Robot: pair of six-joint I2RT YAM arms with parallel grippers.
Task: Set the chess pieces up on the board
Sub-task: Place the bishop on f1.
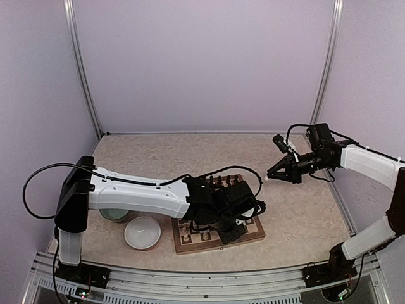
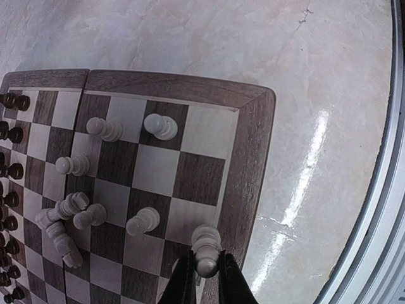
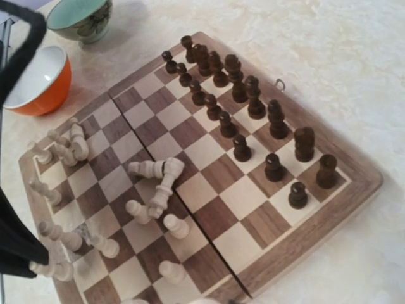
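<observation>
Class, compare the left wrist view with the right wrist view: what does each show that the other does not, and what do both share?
Only the left wrist: a close look at the left gripper shut on a cream piece by the board's border. Only the right wrist: an orange bowl, a green bowl and the two full rows of dark pieces. Both: the board and loose cream pieces, some toppled.

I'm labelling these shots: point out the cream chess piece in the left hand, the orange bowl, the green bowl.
Cream wooden chess piece (image 2: pixel 206 244): left wrist view, its middle.
Orange round bowl (image 3: pixel 43 100): right wrist view, outer wall.
Green round bowl (image 3: pixel 95 26): right wrist view, outer wall.
</observation>
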